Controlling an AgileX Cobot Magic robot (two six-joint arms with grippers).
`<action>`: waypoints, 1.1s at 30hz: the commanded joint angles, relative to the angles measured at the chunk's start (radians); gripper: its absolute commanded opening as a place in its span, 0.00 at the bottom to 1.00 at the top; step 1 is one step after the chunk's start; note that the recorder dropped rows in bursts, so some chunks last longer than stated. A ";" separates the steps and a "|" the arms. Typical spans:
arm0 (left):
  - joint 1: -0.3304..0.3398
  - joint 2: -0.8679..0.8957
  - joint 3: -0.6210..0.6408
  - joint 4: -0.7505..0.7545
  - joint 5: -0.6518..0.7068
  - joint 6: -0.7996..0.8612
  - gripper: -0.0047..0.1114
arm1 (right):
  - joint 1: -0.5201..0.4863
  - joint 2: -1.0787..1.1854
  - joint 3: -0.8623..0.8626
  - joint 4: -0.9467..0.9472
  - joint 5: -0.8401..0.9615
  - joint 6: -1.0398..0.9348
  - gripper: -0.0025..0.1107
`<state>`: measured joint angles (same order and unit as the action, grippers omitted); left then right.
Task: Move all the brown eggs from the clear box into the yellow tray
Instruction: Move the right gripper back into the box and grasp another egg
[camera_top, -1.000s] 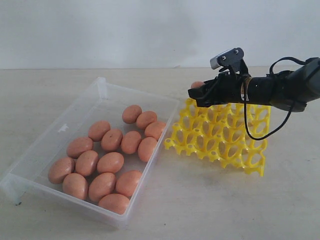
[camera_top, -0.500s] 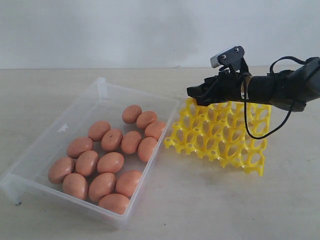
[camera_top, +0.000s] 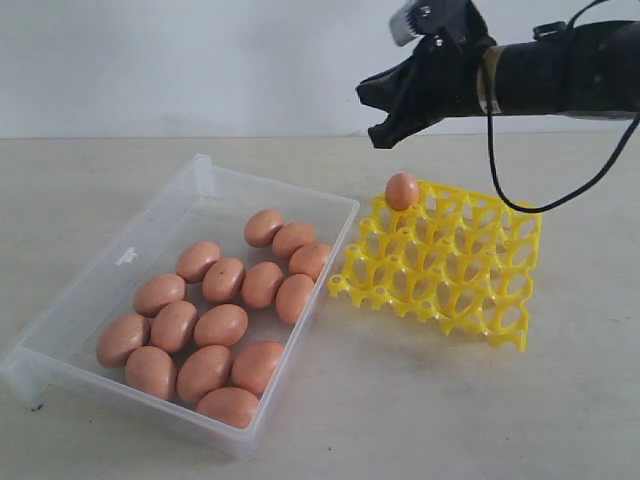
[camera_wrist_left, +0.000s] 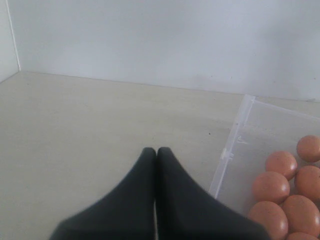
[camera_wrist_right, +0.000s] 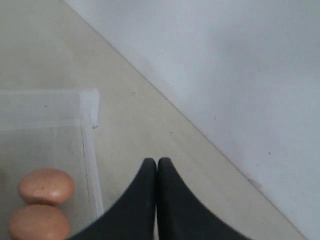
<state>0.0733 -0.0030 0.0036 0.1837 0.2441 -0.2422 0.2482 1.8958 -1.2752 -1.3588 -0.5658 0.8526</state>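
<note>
R gripper, jaws clenched on nothing, hangs upper right of frame above yellow tray. One brown egg sits in the tray's upper-left corner cup; the other brown eggs lie in clear box, lower left. L gripper also clenched, empty.

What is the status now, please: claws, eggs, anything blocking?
Both claws shut, empty: left claw outside clear box, right claw above yellow tray. One brown egg in tray's far corner cup; fifteen eggs in box. Nothing blocking.
</note>
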 joint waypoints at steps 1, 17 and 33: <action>-0.005 0.003 -0.004 -0.002 -0.013 0.007 0.00 | 0.156 -0.057 -0.003 -0.110 0.453 0.073 0.02; -0.005 0.003 -0.004 -0.002 -0.013 0.007 0.00 | 0.423 0.014 -0.405 1.916 1.631 -1.389 0.02; -0.005 0.003 -0.004 -0.002 -0.013 0.007 0.00 | 0.550 0.142 -0.459 1.578 1.720 -1.822 0.41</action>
<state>0.0733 -0.0030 0.0036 0.1837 0.2441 -0.2422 0.7900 2.0226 -1.7309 0.2490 1.1464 -0.8445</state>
